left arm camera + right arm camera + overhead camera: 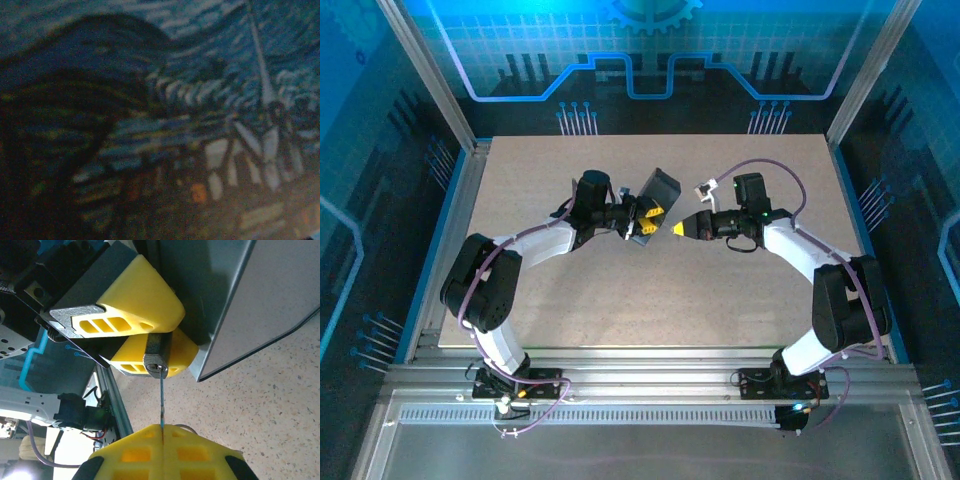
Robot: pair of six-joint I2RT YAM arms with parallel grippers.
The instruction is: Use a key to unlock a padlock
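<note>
- While left gripper (650, 212) clamps the padlock, tin sits beside its fingers (135, 305).
- Right gripper (162, 432) pinches key (161, 400), blade tip at padlock keyhole.

Left gripper (647, 212) near right gripper (678, 228)

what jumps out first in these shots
In the right wrist view, a thin key pinched between the right arm's yellow fingers points straight up, its tip at the keyhole of a small padlock. The left arm's yellow fingers hold that padlock, a dark tin right beside it.
</note>
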